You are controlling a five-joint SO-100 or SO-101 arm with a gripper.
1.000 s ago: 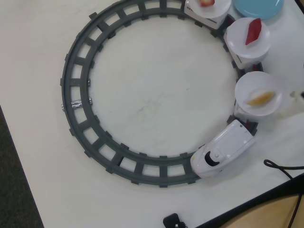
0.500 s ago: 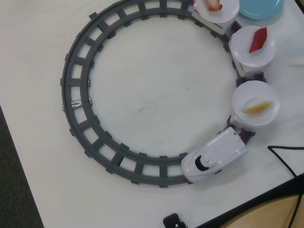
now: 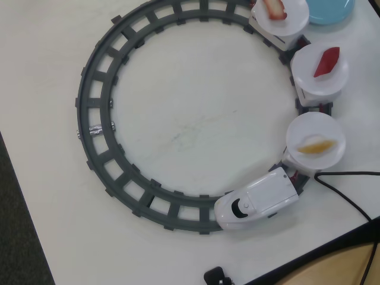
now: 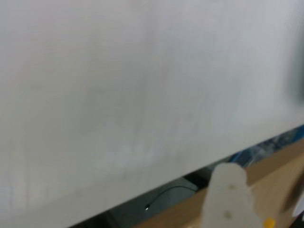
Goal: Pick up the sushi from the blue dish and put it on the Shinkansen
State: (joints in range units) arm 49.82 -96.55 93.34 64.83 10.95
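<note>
Small glossy red tuna-slice sushi [image 3: 327,62] lies slanted on the middle round white plate [image 3: 309,82] of the white plastic bullet-nosed Shinkansen [image 3: 256,205], overhead view. Light blue round dish [image 3: 330,10] sits at top edge, bare where visible. Grey ribbed plastic ring track [image 3: 98,98] on pale tabletop [image 3: 196,124]. Wrist view blurred: one pale finger of the gripper [image 4: 227,199]; cannot tell its spread.

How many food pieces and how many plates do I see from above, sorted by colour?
Red sushi: 1
Pale yellow-orange piece: 1
Pink-and-white piece: 1
White round plates: 3, one under each piece
Blue dish: 1, partly out of frame, nothing seen on it
Total: 3 pieces, 4 plates, 7 things
</note>
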